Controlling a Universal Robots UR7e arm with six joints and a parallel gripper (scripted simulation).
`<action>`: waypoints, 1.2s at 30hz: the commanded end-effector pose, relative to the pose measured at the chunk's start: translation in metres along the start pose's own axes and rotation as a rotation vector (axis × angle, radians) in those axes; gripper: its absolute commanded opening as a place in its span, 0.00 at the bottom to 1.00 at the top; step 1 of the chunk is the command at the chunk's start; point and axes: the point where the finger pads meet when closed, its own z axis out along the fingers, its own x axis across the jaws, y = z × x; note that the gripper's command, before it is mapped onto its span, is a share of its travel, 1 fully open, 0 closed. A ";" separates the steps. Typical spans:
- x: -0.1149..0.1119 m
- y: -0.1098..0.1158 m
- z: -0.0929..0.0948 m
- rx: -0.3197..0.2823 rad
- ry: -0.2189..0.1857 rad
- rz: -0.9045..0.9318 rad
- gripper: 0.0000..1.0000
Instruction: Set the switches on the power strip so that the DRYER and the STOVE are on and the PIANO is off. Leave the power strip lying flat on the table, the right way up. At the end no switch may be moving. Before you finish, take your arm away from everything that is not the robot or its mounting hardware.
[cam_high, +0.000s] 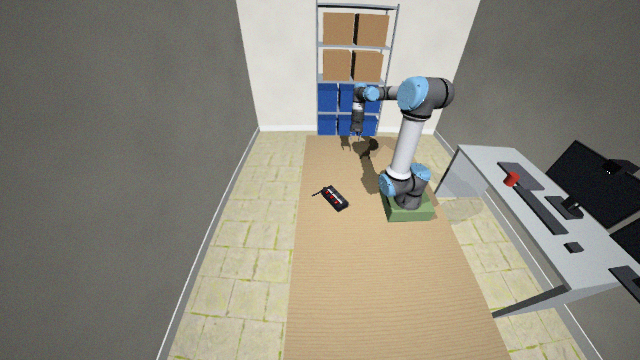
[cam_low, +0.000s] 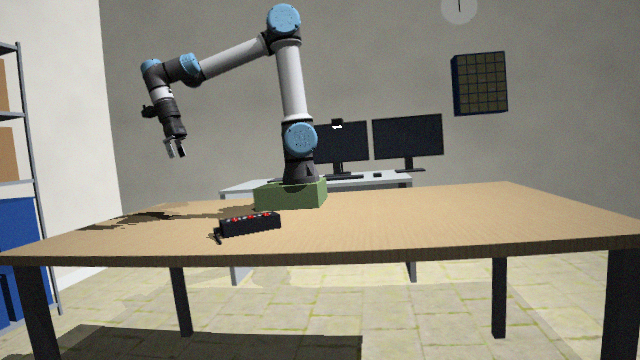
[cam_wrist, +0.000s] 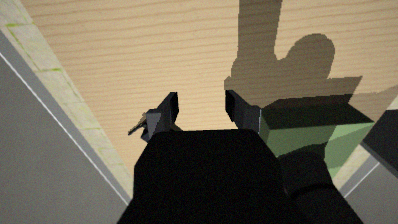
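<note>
Table (cam_low: 450, 220), wooden, carries the arm and the strip. Tiled floor (cam_high: 250, 250) lies around it. Rack (cam_high: 318, 60) at the far wall holds brown boxes on its upper shelves and blue bins below. Desk (cam_high: 470, 160), grey, stands beside the table with two dark monitors (cam_low: 407, 136), a keyboard and a red mug on it.

Arm (cam_low: 292, 90) rises from a green base block (cam_low: 265, 200) near the table's far part; its upper link reaches out toward the rack, and the wrist turns down. Shadow of the arm falls on the wood under the wrist.

Gripper (cam_low: 175, 149) hangs high above the table, well apart from the strip, pointing down and slightly tilted. Its two fingers stand fully apart with only bare wood between them; nothing is held.

Strip (cam_high: 334, 198), black, lies flat on the table, right way up, near the table's edge on the side away from the desk and near the base block but apart from it. Red switches (cam_low: 248, 217) show in a row along its top; their settings and labels are too small to read. Short cable stub (cam_low: 217, 237) leaves one end.
</note>
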 end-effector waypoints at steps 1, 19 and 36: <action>-0.018 0.009 0.017 0.022 0.027 0.053 1.00; -0.080 0.065 0.088 0.137 0.092 0.269 1.00; -0.117 0.136 0.153 0.261 0.082 0.462 1.00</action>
